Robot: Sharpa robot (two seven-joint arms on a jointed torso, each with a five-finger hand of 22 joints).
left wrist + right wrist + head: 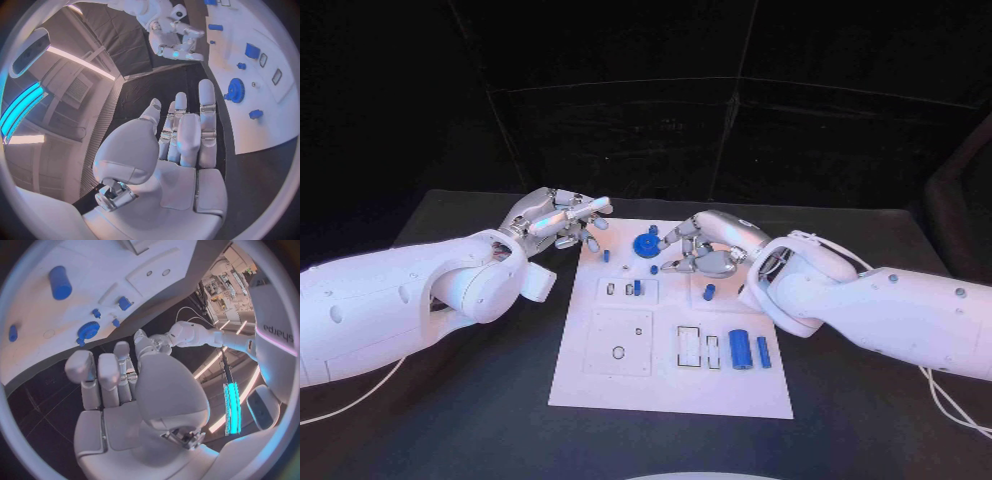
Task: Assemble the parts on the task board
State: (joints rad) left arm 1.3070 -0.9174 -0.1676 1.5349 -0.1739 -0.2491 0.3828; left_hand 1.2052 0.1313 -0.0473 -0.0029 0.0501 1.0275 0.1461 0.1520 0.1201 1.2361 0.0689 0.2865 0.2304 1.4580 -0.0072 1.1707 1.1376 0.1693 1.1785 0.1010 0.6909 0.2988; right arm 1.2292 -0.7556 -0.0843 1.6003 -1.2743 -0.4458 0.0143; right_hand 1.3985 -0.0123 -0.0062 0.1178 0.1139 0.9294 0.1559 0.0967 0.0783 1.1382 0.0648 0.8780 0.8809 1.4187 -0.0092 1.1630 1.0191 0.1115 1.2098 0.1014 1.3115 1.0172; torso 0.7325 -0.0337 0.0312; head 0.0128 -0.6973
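i have both hands up at the far end of the task board (589, 385), and neither has hold of anything as far as i can see. my left hand (560, 220) hovers at the far left corner, just off the board's edge, fingers straight and a little apart in the left wrist view, palm bare. my right hand (704, 245) hangs over the far right part of the board, fingers loosely curled but apart, nothing between them.

the blue gear (646, 244) sits near the far edge, between my two hands. a few small blue pegs (636, 288) stand in the middle of the board, and two blue cylinders (740, 348) lie near the right edge toward the near end, beside empty rectangular slots (689, 345).

i judge i'm between placements, picking the next part. the next move calls for lowering one hand onto a loose piece, likely the gear or a cylinder, and closing the fingertips squarely on it before carrying it to its seat.
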